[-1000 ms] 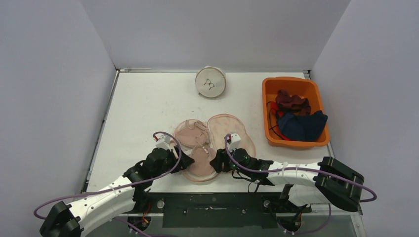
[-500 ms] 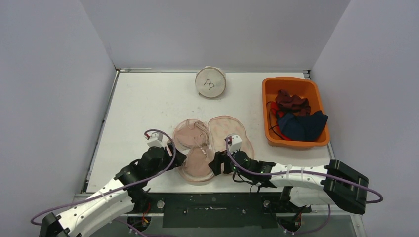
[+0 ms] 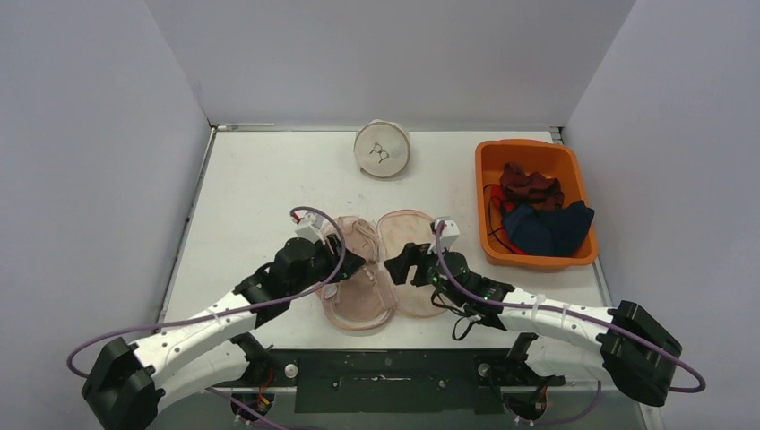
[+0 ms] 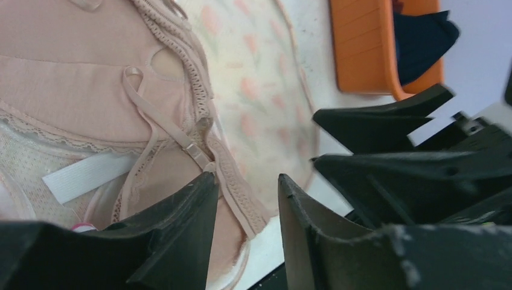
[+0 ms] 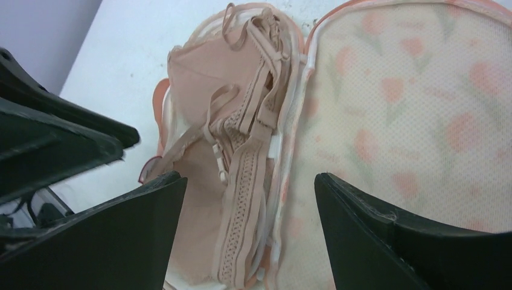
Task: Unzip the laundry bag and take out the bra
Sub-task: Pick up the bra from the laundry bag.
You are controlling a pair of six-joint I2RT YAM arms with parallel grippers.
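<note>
R1: Mesh laundry bag (image 3: 405, 228) is noted lying unzipped on the table (image 3: 260, 197), both halves spread flat like a shell; position of the bra (image 5: 241, 139) to be confirmed.

R2: Confirmed; the beige bra is seen folded in the left half, straps and lace band uppermost; it is not lifted.

R1: Left arm pose?

R2: Stretched low from the near-left base, forearm slanted toward the centre; the left gripper (image 3: 351, 262) is held over the left half, fingers parted by a narrow gap; the bra band is visible through the gap, nothing seen clamped.

R1: Right arm?

R2: Extended low from the near-right base, wrist angled leftward; the right gripper (image 3: 408, 262) is poised above the seam between the halves, jaws spread wide, nothing held; an orange bin (image 3: 488, 161) of dark clothes (image 3: 547, 224) is recorded at right.
</note>
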